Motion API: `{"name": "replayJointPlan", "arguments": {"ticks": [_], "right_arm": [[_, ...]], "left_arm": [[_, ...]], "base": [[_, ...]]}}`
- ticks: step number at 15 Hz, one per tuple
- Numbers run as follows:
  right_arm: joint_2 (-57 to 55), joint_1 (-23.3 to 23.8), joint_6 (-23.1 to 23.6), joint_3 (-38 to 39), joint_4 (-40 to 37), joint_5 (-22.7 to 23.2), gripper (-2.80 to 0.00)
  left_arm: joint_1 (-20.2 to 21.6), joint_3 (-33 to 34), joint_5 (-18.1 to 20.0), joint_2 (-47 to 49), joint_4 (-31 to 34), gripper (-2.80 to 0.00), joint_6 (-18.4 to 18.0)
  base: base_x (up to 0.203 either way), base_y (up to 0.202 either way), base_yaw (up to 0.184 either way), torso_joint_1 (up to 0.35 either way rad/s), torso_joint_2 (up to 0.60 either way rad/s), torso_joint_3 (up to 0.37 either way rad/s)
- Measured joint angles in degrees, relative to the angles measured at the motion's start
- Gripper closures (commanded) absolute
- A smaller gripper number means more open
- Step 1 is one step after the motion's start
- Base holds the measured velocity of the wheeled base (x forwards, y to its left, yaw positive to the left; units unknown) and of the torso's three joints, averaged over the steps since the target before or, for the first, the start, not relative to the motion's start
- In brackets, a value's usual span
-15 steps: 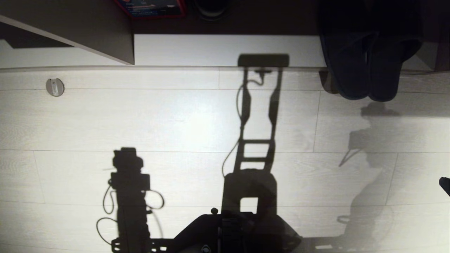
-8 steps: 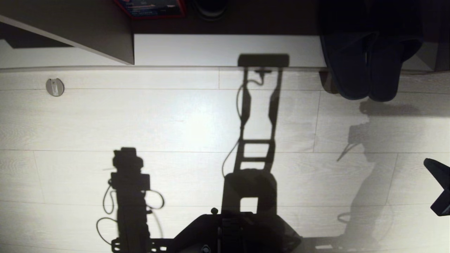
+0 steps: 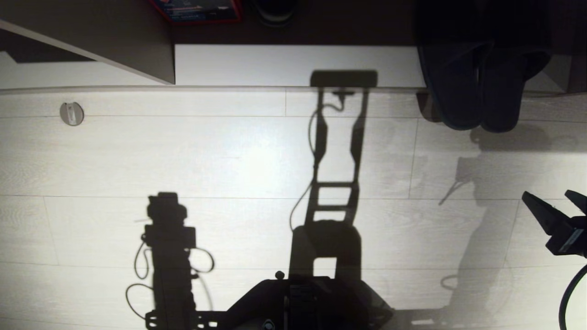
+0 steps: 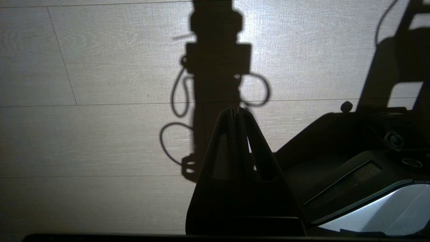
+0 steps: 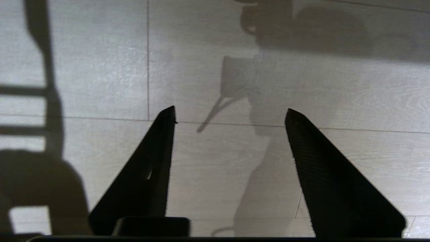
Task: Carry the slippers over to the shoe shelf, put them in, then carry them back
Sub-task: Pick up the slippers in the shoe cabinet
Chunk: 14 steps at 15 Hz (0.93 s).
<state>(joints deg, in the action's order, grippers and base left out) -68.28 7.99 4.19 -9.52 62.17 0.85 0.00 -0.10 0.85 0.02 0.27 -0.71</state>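
The right gripper (image 3: pixel 552 198) has swung further in over the floor (image 3: pixel 229 156) and now its jaws are spread wide, nothing between them. The slippers (image 3: pixel 477 87) sit side by side half in the shoe shelf (image 3: pixel 293 64), heels hanging over its pale base board, well apart from that gripper. A red box (image 3: pixel 197 10) further along the shelf is cut off. The left gripper (image 4: pixel 235 112) is pressed together, empty.

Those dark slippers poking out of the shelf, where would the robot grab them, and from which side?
Probably at the heel ends of the slippers, which overhang the shelf's pale base board above the floor. They lie flat, side by side and touching, so one pinch from the front could span both. The right gripper is open, low on the robot's right.
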Motion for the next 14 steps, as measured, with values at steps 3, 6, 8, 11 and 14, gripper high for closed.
{"name": "replayJointPlan", "arguments": {"ticks": [3, 6, 8, 11, 14], "right_arm": [[-4.4, 0.63, -0.16, -1.85, 4.1, -0.08, -2.8], [-7.79, 0.74, -0.34, -2.91, 7.29, -0.05, -2.8], [-10.16, 0.74, -0.85, -3.68, 10.6, -0.01, -2.8], [-13.57, 0.72, -1.2, -5.42, 14.7, -0.01, -2.8], [-16.5, 0.72, -1.2, -7.14, 17.33, 0.0, -2.8]], "left_arm": [[0.0, 0.0, 0.0, 0.0, 0.0, 0.0, 0.0], [0.0, 0.0, 0.0, 0.0, -0.02, 0.0, 0.01], [0.0, 0.0, 0.02, 0.0, 0.0, 0.0, 0.0], [0.0, 0.0, 0.0, 0.0, 0.0, 0.0, 0.0], [0.0, 0.0, -0.01, 0.0, -0.02, 0.0, 0.0]], "base": [[0.0, 0.0, 0.0, 0.0, 0.0, 0.0], [0.0, 0.0, 0.0, 0.0, 0.0, 0.0], [0.0, 0.0, 0.0, 0.0, 0.0, 0.0], [0.0, 0.0, 0.0, 0.0, 0.0, 0.0], [0.0, 0.0, 0.0, 0.0, 0.0, 0.0]]}}
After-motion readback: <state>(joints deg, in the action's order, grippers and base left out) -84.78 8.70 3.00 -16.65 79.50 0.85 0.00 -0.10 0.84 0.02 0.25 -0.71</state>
